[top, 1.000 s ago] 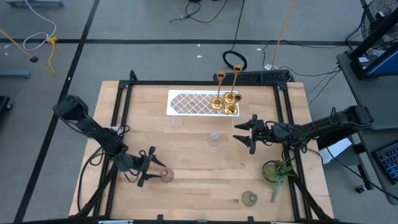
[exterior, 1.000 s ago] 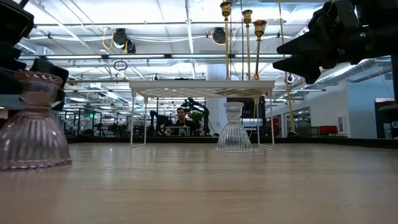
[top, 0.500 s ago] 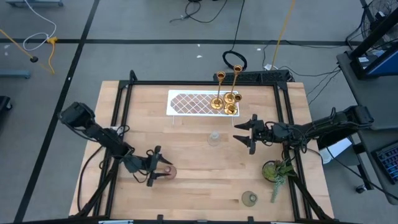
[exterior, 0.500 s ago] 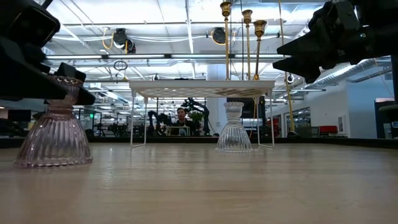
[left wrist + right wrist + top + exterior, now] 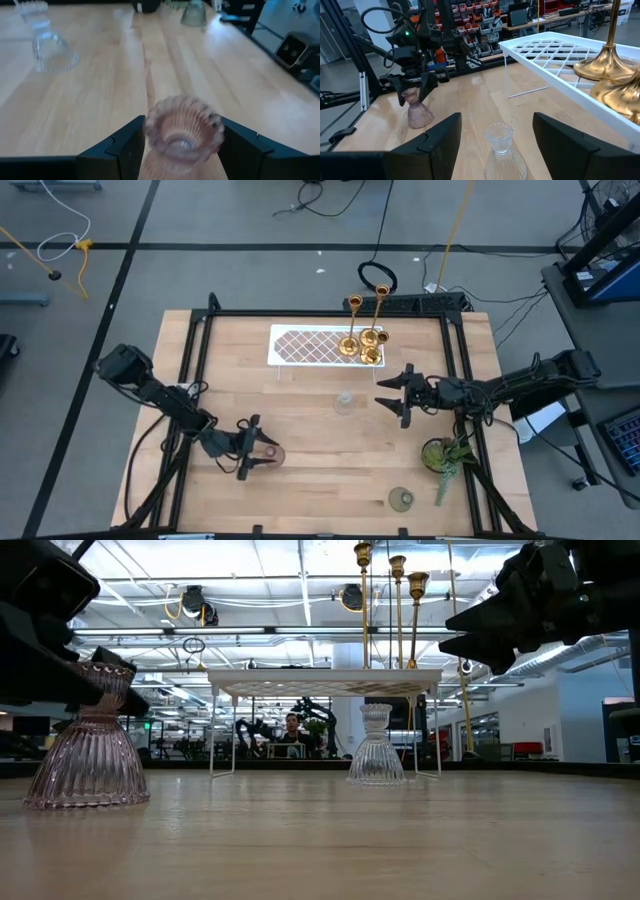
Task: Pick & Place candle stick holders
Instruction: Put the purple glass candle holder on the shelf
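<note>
Pink glass cup (image 5: 268, 459) stands upright on its flared, ribbed base at the near-left of the wooden table (image 5: 320, 490), with the left gripper (image 5: 256, 448) around its narrow upper rim. In the left wrist view the two dark fingers (image 5: 125, 145) flank the scalloped rim (image 5: 182, 125) on either side, wide enough that whether the pads already touch glass cannot be told; the cup looks fairly well centred between them.

To do the grasp well, the fingers should close on the neck just under the rim, where the flare above gives a lip to hang on, and close gently, since ribbed glass is slippery and brittle. The lift should go straight up before any sideways travel, so the broad base does not drag or tip.

Clear glass cup (image 5: 345, 402) stands mid-table, just in front of the white lattice tray (image 5: 300, 345), which carries three gold candlesticks (image 5: 364, 340) at its right end. The carry should pass well clear of both. Green glass cup (image 5: 402, 500) sits near the front edge, beside the leafy plant (image 5: 447, 455).

Right gripper (image 5: 403, 395) hovers with fingers spread wide and empty, above the table to the right of the clear cup.
</note>
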### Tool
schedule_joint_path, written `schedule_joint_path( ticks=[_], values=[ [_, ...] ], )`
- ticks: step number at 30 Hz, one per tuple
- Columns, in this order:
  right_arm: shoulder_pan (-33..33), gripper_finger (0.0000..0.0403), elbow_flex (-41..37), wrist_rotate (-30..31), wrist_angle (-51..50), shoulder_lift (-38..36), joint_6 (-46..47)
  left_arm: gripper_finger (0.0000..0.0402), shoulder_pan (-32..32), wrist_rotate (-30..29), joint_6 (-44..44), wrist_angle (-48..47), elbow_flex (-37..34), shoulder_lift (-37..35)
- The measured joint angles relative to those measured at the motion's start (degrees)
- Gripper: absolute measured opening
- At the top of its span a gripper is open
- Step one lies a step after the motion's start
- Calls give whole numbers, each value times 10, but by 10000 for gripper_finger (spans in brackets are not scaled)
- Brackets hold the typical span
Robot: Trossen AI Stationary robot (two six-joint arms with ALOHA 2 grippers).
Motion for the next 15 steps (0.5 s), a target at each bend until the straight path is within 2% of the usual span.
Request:
schedule_joint_path(
  ticks=[8, 11, 15],
  values=[
    [0, 238, 0, 0, -3, 0, 0, 221, 0, -2, -32, -36, 0, 0],
    [0, 238, 0, 0, -3, 0, 0, 196, 0, -2, -30, -35, 0, 0],
    [0, 238, 0, 0, -3, 0, 0, 144, 1, -6, -14, -34, 0, 0]
  ],
)
